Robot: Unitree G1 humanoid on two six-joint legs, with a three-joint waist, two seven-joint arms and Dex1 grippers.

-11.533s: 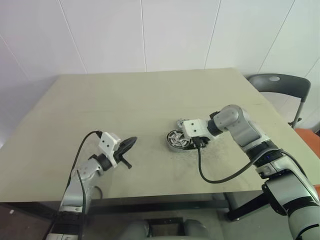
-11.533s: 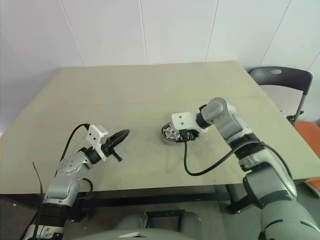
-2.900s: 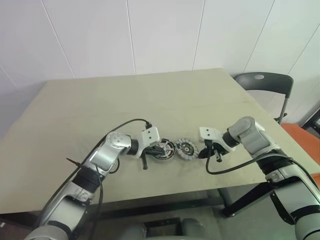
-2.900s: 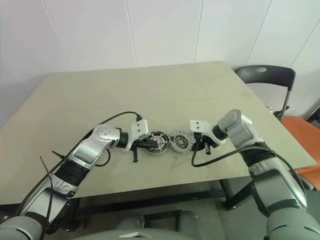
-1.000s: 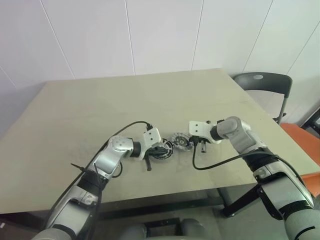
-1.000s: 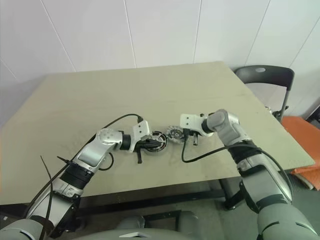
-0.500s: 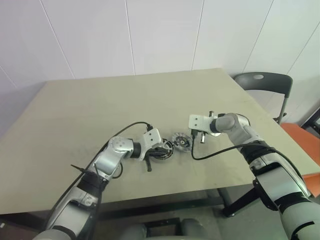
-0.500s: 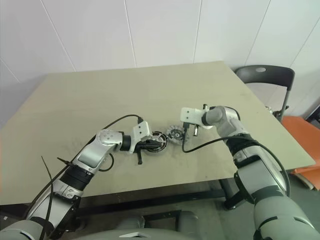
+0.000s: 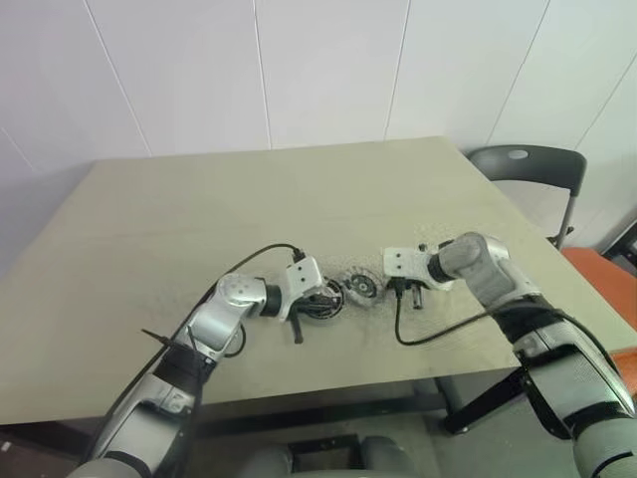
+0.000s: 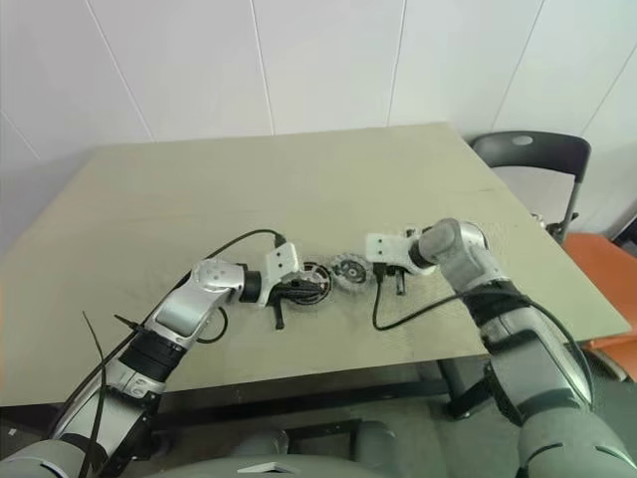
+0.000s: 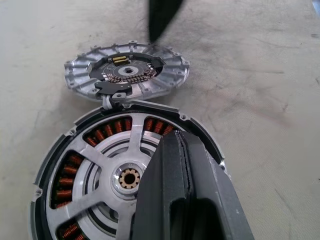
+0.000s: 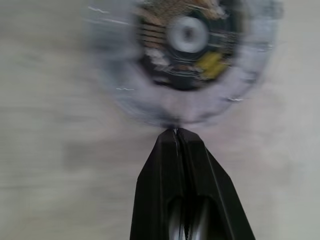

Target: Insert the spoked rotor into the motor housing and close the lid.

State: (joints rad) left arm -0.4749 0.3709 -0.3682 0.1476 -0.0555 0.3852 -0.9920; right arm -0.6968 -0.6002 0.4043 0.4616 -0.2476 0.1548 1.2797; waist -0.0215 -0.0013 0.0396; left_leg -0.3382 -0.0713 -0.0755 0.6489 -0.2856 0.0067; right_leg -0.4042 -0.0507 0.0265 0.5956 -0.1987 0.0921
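The motor housing [image 11: 67, 181] lies flat on the table, copper windings showing, with the spoked rotor [image 11: 106, 161] seated inside it. My left gripper [image 11: 176, 139] is shut, its fingers lying across the housing's near rim with nothing between them. The lid [image 11: 127, 75], a grey ribbed disc with a dark centre, lies on the table just beside the housing, touching its rim. My right gripper [image 12: 176, 131] is shut, tips down beside the lid's [image 12: 185, 55] right edge. In the head view the housing [image 9: 323, 299], lid [image 9: 360, 287] and right gripper [image 9: 411, 297] form a row.
The beige table [image 9: 199, 199] has wide bare surface behind and to both sides. Black cables trail from both wrists, one looping toward the front edge [image 9: 438, 334]. A grey chair [image 9: 528, 169] stands off the table's right corner.
My right gripper lifted off the table half a second ago and has come back down beside the lid's right edge. The left gripper, housing and lid have stayed put since then.
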